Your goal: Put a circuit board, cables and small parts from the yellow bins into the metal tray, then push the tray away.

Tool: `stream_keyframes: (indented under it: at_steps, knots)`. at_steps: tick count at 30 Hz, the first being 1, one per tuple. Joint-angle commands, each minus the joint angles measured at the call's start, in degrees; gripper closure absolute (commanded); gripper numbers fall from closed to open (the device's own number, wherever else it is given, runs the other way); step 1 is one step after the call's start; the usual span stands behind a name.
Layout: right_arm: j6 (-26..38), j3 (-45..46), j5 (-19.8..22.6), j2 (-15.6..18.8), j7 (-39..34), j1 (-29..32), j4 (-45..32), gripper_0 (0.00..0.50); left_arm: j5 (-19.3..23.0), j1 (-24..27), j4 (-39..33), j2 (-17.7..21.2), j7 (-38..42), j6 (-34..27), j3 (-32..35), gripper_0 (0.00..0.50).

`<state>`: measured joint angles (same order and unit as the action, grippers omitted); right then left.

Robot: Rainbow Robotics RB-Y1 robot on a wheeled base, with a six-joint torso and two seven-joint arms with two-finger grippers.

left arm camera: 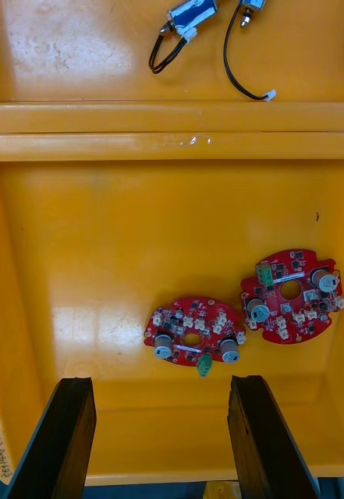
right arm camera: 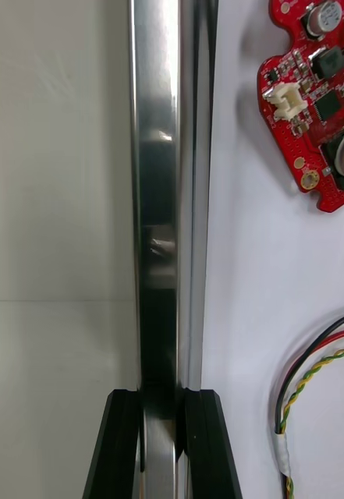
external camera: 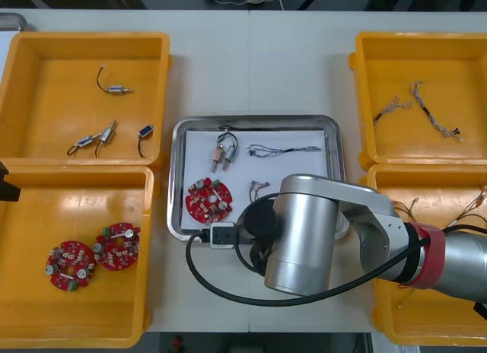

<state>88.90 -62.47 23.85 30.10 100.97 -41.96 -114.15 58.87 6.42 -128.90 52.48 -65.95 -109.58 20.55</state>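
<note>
The shiny metal tray (external camera: pixel 176 178), white inside, sits in the middle of the light worktop (external camera: pixel 259 56), between the yellow bins. In it lie a round red circuit board (external camera: pixel 209 199), two small metal parts with black wires (external camera: pixel 222 157), a long thin dark cable (external camera: pixel 283 149) and a short bundle of thin cables (external camera: pixel 259 189).

The big silver right arm (external camera: pixel 304 231) reaches over the tray's near rim. The right jaws are closed narrow on that rim; one black finger (right arm camera: pixel 123 444) is outside the tray and the other is inside, with the rim between them. The circuit board and the bundle lie near the rim, apart from it.

The left jaws are wide apart and hold nothing; their black fingers (left arm camera: pixel 58 437) hang above the near left bin (external camera: pixel 23 292), where two more red boards (external camera: pixel 70 263) lie side by side.

The far left bin (external camera: pixel 30 49) holds a few little metal pieces with wires (external camera: pixel 114 89); the far right bin (external camera: pixel 365 64) holds thin loose cables (external camera: pixel 434 109); the near right bin (external camera: pixel 380 315) is partly under the arm, with some wires (external camera: pixel 472 205) showing.
</note>
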Motion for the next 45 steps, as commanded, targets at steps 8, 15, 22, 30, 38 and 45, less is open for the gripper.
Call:
stream_keyframes:
  at_steps: [8,15,22,30,38,45]
  knots:
    - [-0.4,-0.9,-1.44,-0.75,-0.6,-5.77,0.42,0.5,-0.51,1.66,-0.12,2.36,-1.73,0.34,1.51,0.0]
    - [-1.63,-0.81,-1.35,-1.01,-0.51,-8.93,4.38,0.5,-0.51,1.66,-0.12,2.36,-1.73,0.34,1.51,0.0]
    - [-3.47,-0.9,1.11,-1.54,-0.42,-12.97,8.95,0.5,-0.51,1.66,-0.12,2.36,-1.73,0.34,1.51,0.0]
    - [-3.65,-0.9,2.69,-2.24,0.02,-17.46,12.55,0.5,-0.51,1.66,-0.12,2.36,-1.73,0.34,1.51,0.0]
    - [-6.02,-0.9,2.87,-2.51,1.34,-20.62,16.6,0.5,-0.51,1.66,-0.12,2.36,-1.73,0.34,1.51,0.0]
    - [-10.24,-0.9,3.31,-2.59,2.48,-22.82,21.08,0.5,-0.51,1.66,-0.12,2.36,-1.73,0.34,1.51,0.0]
